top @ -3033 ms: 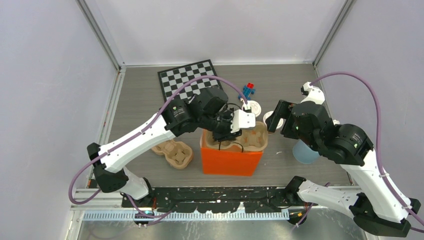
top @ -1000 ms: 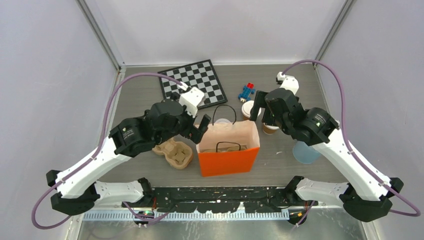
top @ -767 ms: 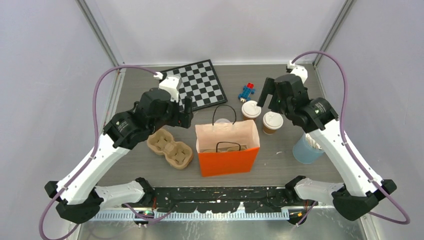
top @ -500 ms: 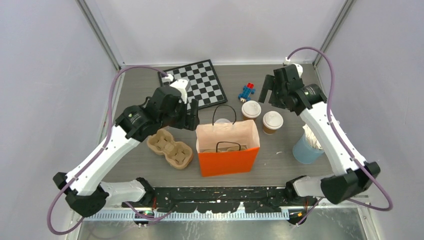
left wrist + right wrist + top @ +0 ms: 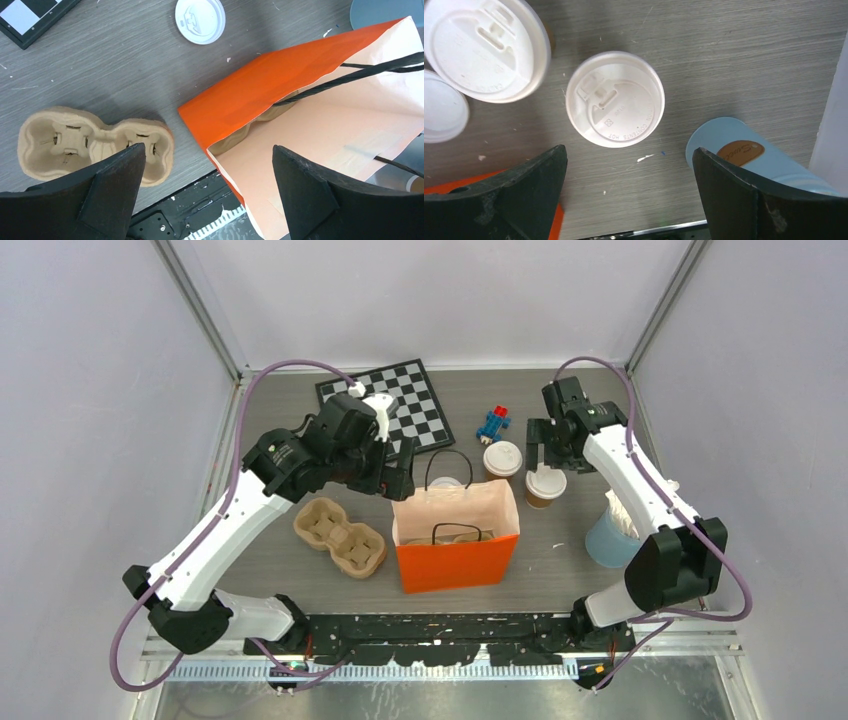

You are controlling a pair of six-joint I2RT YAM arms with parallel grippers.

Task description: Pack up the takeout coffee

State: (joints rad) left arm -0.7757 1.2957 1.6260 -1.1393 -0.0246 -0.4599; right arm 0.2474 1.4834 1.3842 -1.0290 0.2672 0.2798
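Top external view shows both cups standing upright and lidded on the table [image 5: 570, 400], outside the bag [image 5: 455, 558] and behind its right rear corner. The left cup [image 5: 502, 458] stands near the toy [image 5: 493, 423]. The right cup [image 5: 545, 487] stands just beside the left cup, on the side toward the tumbler [image 5: 612, 537].

The right gripper [image 5: 545, 455] hangs above the right cup with jaws spread wide, grasping nothing. In the right wrist view that cup's white top lies between the two black fingers [image 5: 514, 200] and clear of both. The left cup is at the upper left there and the tumbler at the lower right.

The left gripper [image 5: 403, 470] hovers over the bag's left edge, also released and empty. Its wrist view looks down past spread fingers into the open mouth of the orange bag, whose black handles cross the pale lining. A tan moulded shape [image 5: 239, 136] shows low inside. The tray [image 5: 340, 537] lies on the table just left of the bag, its two sockets empty. A white lid [image 5: 200, 14] sits behind the bag; whether a cup is under it cannot be told. The chessboard [image 5: 385, 405] lies at the far side, well apart from the cups
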